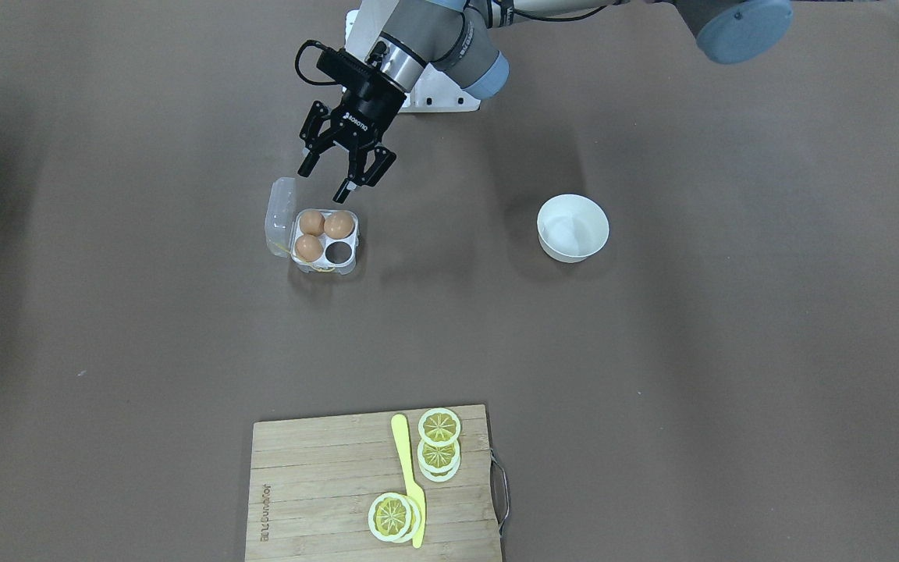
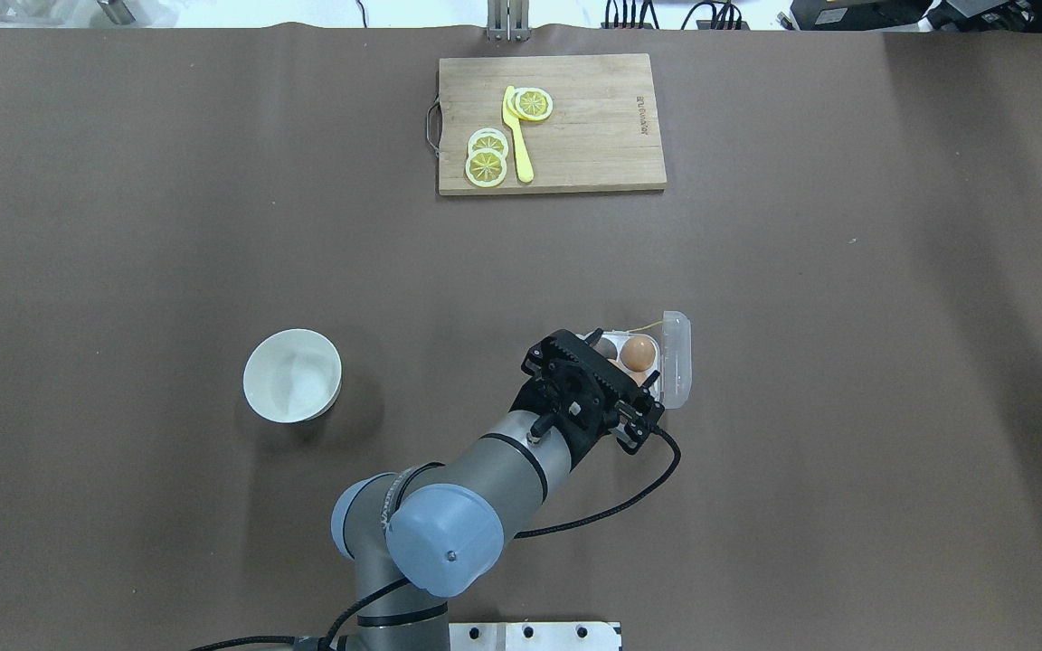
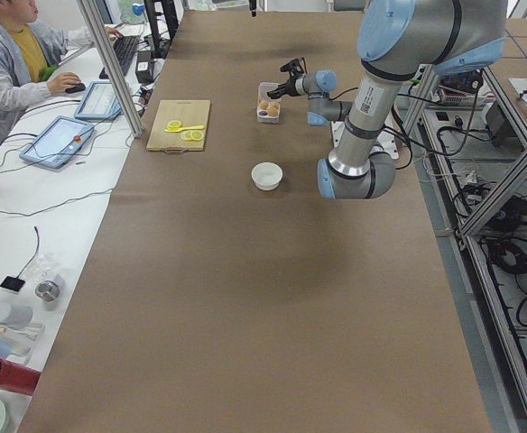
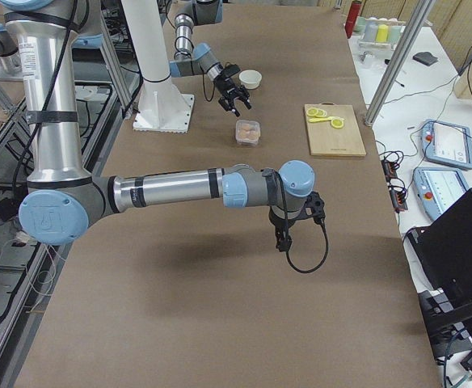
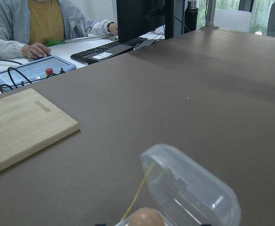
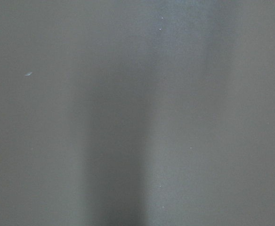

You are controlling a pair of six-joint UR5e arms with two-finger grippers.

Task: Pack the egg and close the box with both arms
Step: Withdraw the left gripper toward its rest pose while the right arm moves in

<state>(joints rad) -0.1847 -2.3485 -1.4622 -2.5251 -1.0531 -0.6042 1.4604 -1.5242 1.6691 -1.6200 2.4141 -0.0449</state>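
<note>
The clear egg carton [image 1: 325, 264] sits on the brown table with its lid [image 1: 280, 215] open and standing on the side away from the bowl. Three brown eggs [image 1: 311, 222] fill three cups; the fourth cup [image 1: 338, 250] is empty. My left gripper [image 1: 322, 184] is open and empty, hovering just above the carton's robot-side edge. The left wrist view shows one egg [image 5: 147, 217] and the lid [image 5: 189, 188] close below. My right gripper [image 4: 287, 236] points down over bare table far from the carton [image 4: 248, 131]; it is open.
An empty white bowl [image 1: 566, 251] stands on the robot's left of the carton. A wooden cutting board [image 1: 317, 484] with lemon slices [image 1: 439, 427] and a yellow knife [image 1: 410, 476] lies at the table's far edge. An operator sits beyond the table.
</note>
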